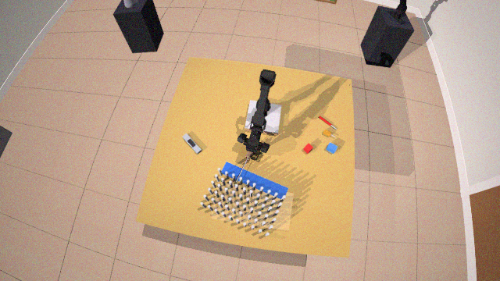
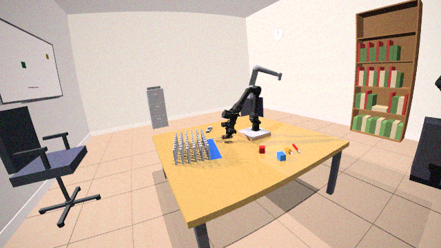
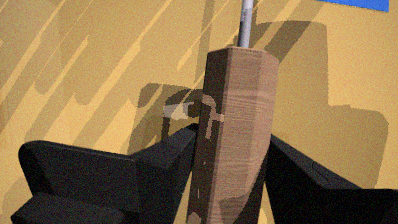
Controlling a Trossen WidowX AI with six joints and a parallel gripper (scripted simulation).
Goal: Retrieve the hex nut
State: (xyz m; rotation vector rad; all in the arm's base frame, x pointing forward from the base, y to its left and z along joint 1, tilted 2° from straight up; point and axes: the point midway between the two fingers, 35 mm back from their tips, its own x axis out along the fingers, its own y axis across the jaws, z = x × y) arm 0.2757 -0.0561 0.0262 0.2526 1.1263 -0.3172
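My gripper (image 1: 251, 156) (image 2: 226, 136) (image 3: 229, 135) is shut on the wooden handle (image 3: 245, 100) of a tool, low over the table between the arm's base and the taped strip. The tool's thin metal rod (image 1: 243, 168) (image 3: 245, 25) points away from the hand and crosses above the blue taped strip (image 1: 273, 188) (image 2: 215, 151) (image 3: 355, 4). The rod's far end is at the front row of the standing spacers (image 1: 248, 182) (image 2: 188, 148); its tip is too small to make out. The spacers look upright. The hex nut cannot be made out in any view.
A red block (image 1: 308, 148) (image 2: 262, 149), a blue block (image 1: 331, 148) (image 2: 281, 156), a small orange object (image 1: 326, 133) (image 2: 288, 150) and a red-handled tool (image 1: 327, 122) (image 2: 296, 148) lie on one side of the arm. A grey device (image 1: 191, 143) (image 2: 209, 129) lies on the other.
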